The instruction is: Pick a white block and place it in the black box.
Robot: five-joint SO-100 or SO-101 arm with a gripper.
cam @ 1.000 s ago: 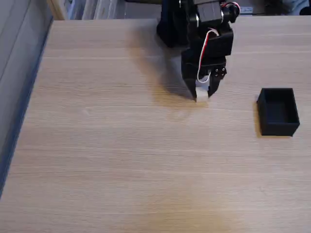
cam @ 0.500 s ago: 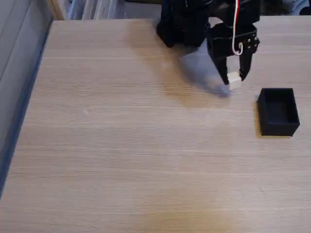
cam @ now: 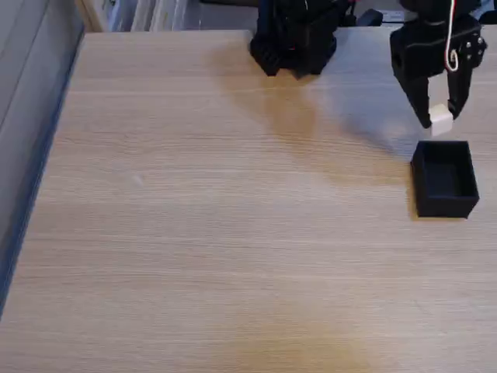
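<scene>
In the fixed view, a small white block [cam: 440, 121] hangs in the air between the black fingers of my gripper [cam: 439, 120], which is shut on it. The block is just above the far rim of the black box [cam: 444, 197], which stands open-topped on the right side of the wooden table with nothing visible inside. The arm reaches in from the top right, a white wire looping down its front.
The arm's black base [cam: 293, 39] sits at the table's far edge, centre. The wooden tabletop [cam: 202, 225] spreads wide to the left and front. A grey wall and a blue table edge [cam: 31, 186] run along the left side.
The gripper lifted the white block off the table near the centre and carried it to the right, from left of the box to just above its far rim.
</scene>
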